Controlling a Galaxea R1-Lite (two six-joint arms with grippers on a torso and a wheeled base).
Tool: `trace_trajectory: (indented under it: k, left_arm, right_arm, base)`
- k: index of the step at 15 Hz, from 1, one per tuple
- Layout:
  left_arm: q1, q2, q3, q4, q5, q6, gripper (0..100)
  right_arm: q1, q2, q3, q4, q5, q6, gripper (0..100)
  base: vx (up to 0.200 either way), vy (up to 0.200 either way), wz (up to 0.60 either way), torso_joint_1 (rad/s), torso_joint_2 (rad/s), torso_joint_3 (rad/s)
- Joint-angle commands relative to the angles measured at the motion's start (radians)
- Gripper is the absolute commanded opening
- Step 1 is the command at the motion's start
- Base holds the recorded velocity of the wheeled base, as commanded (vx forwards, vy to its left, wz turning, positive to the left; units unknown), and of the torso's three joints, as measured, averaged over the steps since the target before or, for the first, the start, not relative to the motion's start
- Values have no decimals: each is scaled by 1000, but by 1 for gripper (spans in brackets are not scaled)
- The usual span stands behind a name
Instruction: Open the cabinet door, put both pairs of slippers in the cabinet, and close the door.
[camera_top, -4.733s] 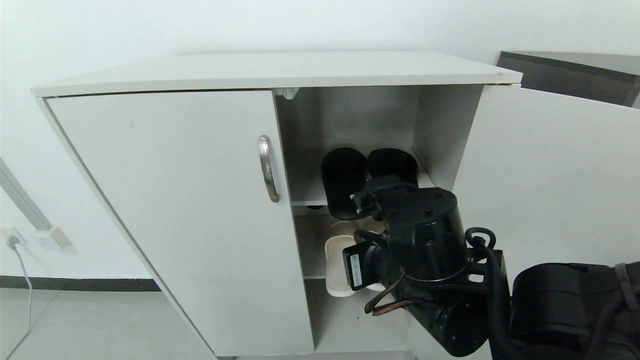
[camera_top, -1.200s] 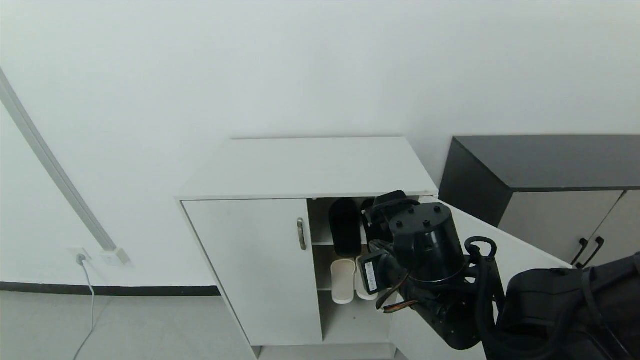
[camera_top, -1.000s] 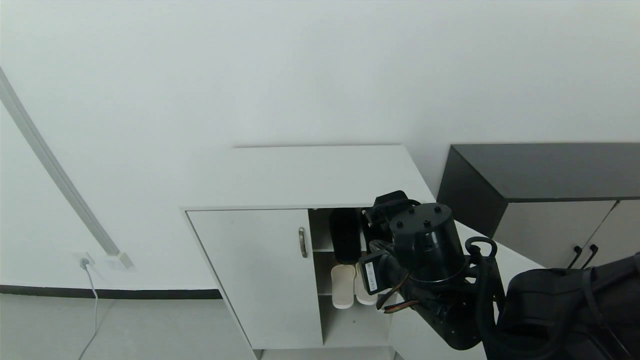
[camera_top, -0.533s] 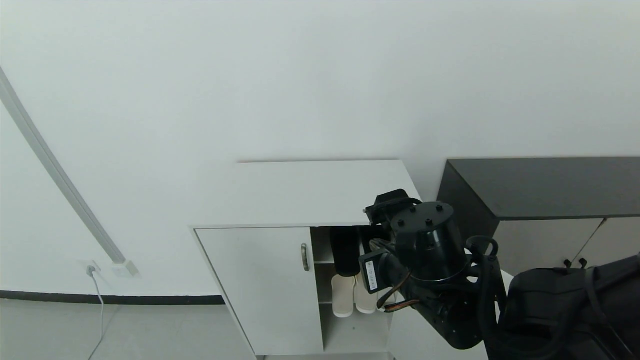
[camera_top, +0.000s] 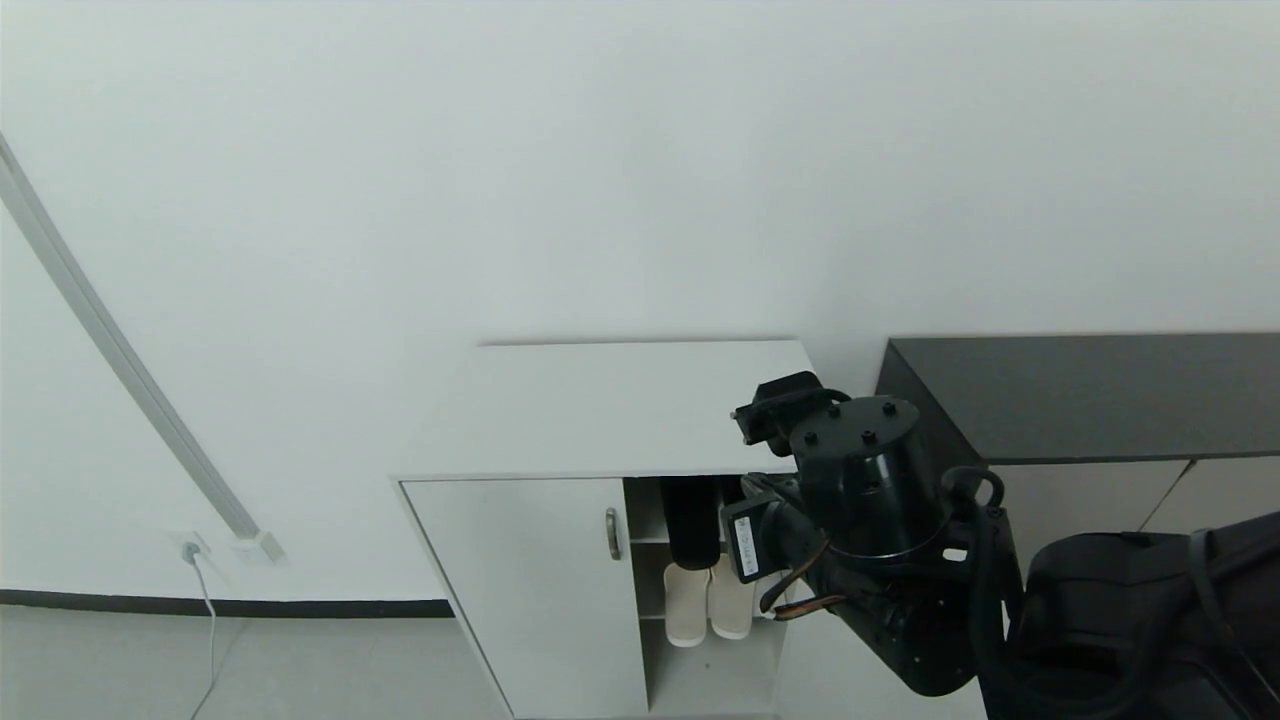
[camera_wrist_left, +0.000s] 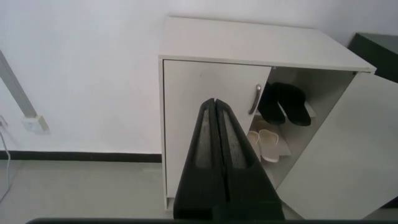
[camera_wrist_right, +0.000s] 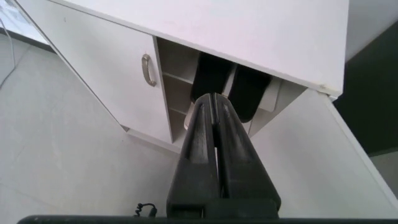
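White two-door cabinet (camera_top: 620, 405) stands against the white wall on a grey floor (camera_top: 250, 660), flat top, plain matte fronts. Left door (camera_top: 520, 590) is closed and carries a vertical brushed-metal handle (camera_top: 611, 533) near its inner edge. Right door (camera_wrist_left: 348, 143) is swung wide open, exposing the shelves on that side. Black slippers (camera_wrist_left: 287, 104): the pair lies side by side on the upper shelf, soles down, matte black, rounded ends; in the head view the near end of one overlaps the shelf's front edge. White slippers (camera_wrist_left: 268, 142): cream-white pair side by side on the shelf directly below, touching each other, near ends sticking slightly past the shelf front. Both pairs are inside the cabinet (door not yet closed). Left end effector (camera_wrist_left: 215, 101): two long black fingers pressed flat together, nothing between them, held well apart from the cabinet and pointing at the closed left door. Right end effector (camera_wrist_right: 214, 96): fingers likewise together with no gap, nothing held, aimed at the open compartment just in front of the black pair, apart from the shelves. In the head view the right arm (camera_top: 860, 500) stands before the right part of the opening. A dark grey cabinet (camera_top: 1080, 390) sits just beside the white one on the right. Wall socket with cable (camera_top: 190, 550) sits low on the wall to the left.
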Motion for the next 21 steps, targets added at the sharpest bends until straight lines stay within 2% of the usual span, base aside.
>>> trace_trajectory:
  k: [1,8,17,21]
  left_arm:
    - [0,1,1,0,0,-1,0]
    - [0,1,1,0,0,-1,0]
    - [0,1,1,0,0,-2,0]
    - [0,1,-1,0,0,-2,0]
  right_arm:
    - [-7,-2,0,0,0,-1,0]
    - [-29,0,9,0,0,-15,0]
    - [-49,3,20,-11,2,-27,0]
    - [-61,14,22,-32,2,-34,0]
  base:
    - [0,0,0,154,-344,-188]
    - [0,0,0,41,-90,-46]
    - [0,0,-600,4,0,1]
    - [0,0,0,64,-124,-71]
